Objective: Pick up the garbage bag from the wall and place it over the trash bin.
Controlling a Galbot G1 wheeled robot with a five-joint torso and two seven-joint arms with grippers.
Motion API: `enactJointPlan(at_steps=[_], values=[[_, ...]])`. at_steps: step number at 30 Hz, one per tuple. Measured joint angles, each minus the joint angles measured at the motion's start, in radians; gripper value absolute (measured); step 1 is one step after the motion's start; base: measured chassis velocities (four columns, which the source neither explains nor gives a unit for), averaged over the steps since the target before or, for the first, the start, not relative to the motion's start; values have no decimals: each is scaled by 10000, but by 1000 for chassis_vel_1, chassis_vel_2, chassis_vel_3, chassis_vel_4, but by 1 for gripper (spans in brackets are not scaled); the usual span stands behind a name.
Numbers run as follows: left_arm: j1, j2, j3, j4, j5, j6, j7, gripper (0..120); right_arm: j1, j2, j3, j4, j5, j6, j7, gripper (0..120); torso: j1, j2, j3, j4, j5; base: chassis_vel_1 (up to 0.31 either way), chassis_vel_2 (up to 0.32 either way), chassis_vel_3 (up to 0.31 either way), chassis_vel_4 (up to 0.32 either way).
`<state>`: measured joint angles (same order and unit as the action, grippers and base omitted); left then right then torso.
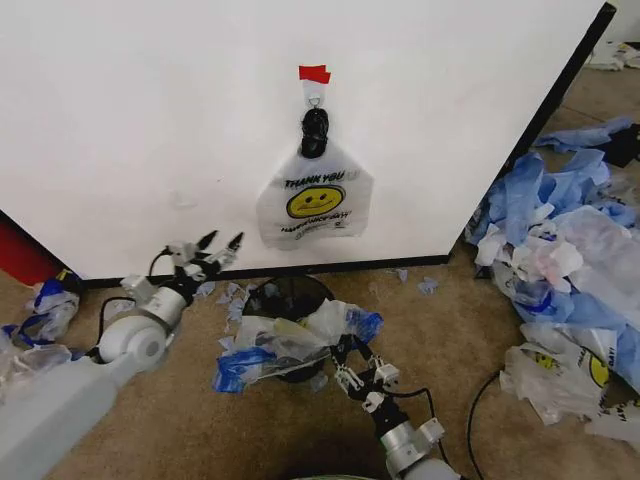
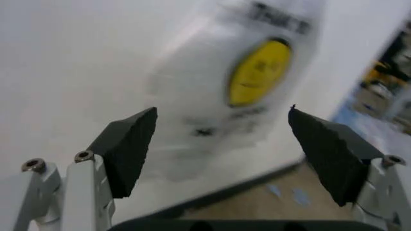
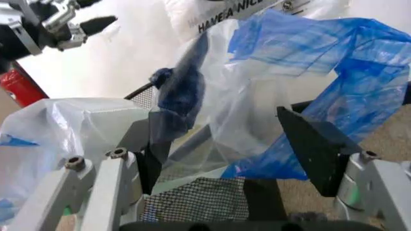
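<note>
White wall (image 1: pixel 150 100), tan floor (image 1: pixel 450 330), garbage bag (image 1: pixel 313 200) hooked, left pincer (image 1: pixel 222 243) wide open, empty, right pincer (image 1: pixel 345 352) open over trash bin (image 1: pixel 290 300)

A heap of crumpled blue and white plastic bags (image 1: pixel 570 270) sprawls over the tan carpet floor (image 1: pixel 180 420) at right. Small torn plastic scraps (image 1: pixel 232 295) lie near the baseboard. A red object (image 1: pixel 22 255) sits far left.

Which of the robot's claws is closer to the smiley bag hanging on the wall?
Left. The left gripper is raised beside the garbage bag, open toward it; the right gripper sits low at the trash bin.
</note>
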<state>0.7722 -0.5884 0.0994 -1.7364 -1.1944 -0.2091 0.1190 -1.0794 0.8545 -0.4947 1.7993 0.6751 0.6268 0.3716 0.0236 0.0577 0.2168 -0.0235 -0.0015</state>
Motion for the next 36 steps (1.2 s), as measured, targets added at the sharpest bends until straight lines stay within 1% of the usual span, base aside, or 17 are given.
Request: enactJointPlan(at_steps=[2,3,5,7,9,10,11,13,14,17,18,21,26,30,32,35,36], values=[[-569,280,617,-137,-200,386,309,81,2,-7,61,-26,12,-6,11,63,0,0,-1,0,3,0,0,0,0],[-569,280,617,-137,-200,386,309,81,2,-7,61,-26,12,-6,11,63,0,0,-1,0,3,0,0,0,0],[-1410,605,1701,-161,-426,919,629,81,-8,-7,153,-45,23,-8,23,63,-1,1,-1,-1,10,0,0,0,0],[-2253,790,2738,-164,-552,1755,839,81,-41,8,233,-53,39,-14,27,63,0,0,0,-3,-3,0,0,0,0],[-2869,837,3336,-154,-739,2367,1081,81,-64,32,292,-91,44,-14,28,63,-1,0,0,2,5,0,0,0,0],[-3216,825,3576,-137,-917,2844,1122,82,-75,38,319,-105,47,-15,27,63,0,0,0,1,5,0,0,0,0],[-3216,825,3576,-137,-917,2844,1122,82,-75,38,319,-105,47,-15,27,63,0,0,0,1,5,0,0,0,0],[-3930,743,3996,22,-1136,3433,1216,84,-95,51,397,-130,63,-15,24,63,0,0,0,-3,1,0,0,0,0],[-4302,726,4205,167,-1092,3667,1479,88,-100,54,422,-143,77,-15,22,63,0,0,0,-5,2,0,0,0,0],[-5204,768,4781,471,-1085,4253,2138,91,-89,58,447,-160,107,-17,13,63,0,1,0,-5,5,0,0,0,0],[-5204,768,4781,471,-1085,4253,2138,91,-89,58,447,-160,107,-17,13,63,0,1,0,-5,5,0,0,0,0],[-5684,860,5376,687,-1290,4687,2504,93,-34,91,428,-161,119,-24,10,63,0,1,0,0,3,0,0,0,0],[-5836,885,6000,924,-1379,5031,2603,94,56,111,369,-160,146,-38,10,63,0,0,0,1,-2,0,0,0,0],[-6564,718,6960,1688,-1170,5184,3054,96,76,115,361,-158,156,-40,-7,62,-1,2,-3,0,5,0,0,0,0],[-6723,637,7110,1876,-1146,5185,3138,97,65,117,370,-154,156,-39,-17,61,-1,2,-3,1,10,0,0,0,0],[-7109,349,7439,2420,-1035,5146,3247,97,-34,122,481,-140,134,-12,-52,58,0,2,-1,-8,-1,0,0,0,0],[-7192,309,7489,2441,-1020,5125,3272,97,-81,115,516,-139,129,-6,-61,57,3,1,3,-4,-10,0,0,0,0]])
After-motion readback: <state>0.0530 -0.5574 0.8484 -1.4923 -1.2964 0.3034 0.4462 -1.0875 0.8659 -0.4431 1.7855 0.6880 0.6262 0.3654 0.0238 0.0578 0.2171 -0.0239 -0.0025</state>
